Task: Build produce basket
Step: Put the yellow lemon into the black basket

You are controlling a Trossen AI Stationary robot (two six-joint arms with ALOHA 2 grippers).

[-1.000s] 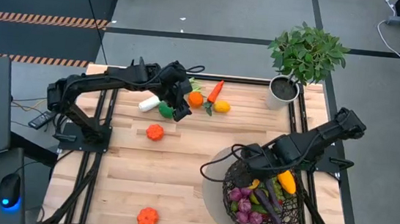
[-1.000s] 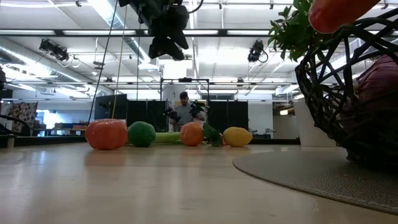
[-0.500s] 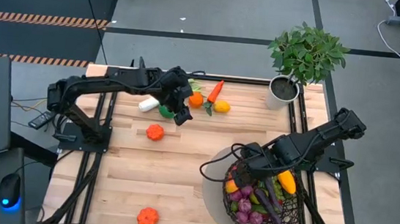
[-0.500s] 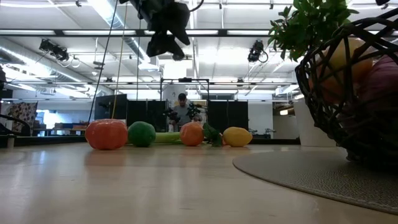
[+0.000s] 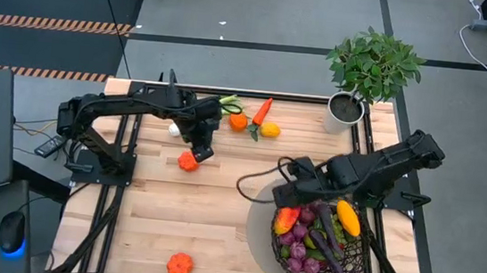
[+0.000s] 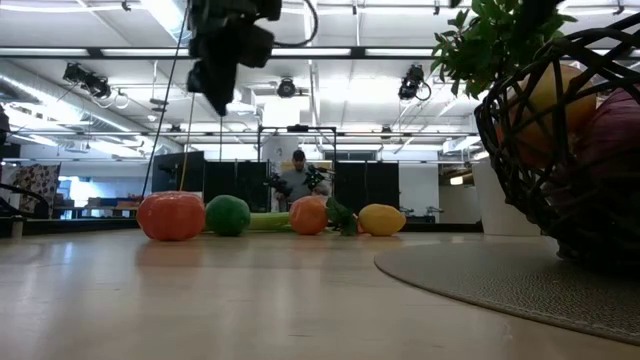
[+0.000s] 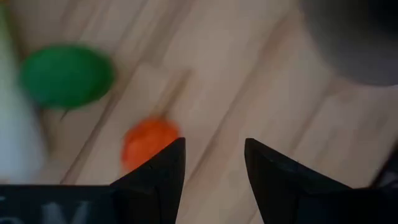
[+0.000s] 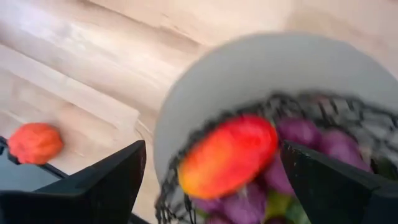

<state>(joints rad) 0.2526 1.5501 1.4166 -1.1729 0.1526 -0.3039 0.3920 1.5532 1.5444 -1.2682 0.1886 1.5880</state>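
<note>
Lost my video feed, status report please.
Left end effector open above small pumpkin. Right end effector open over basket. Nothing blocking.

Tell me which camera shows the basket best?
The high view: most of the basket and the produce inside show from above. The low view catches only its woven side; the right wrist view shows part of its rim, blurred; the left wrist view misses it.

Grey concrete floor with a striped mat; bright ceiling lights and a person far behind.
</note>
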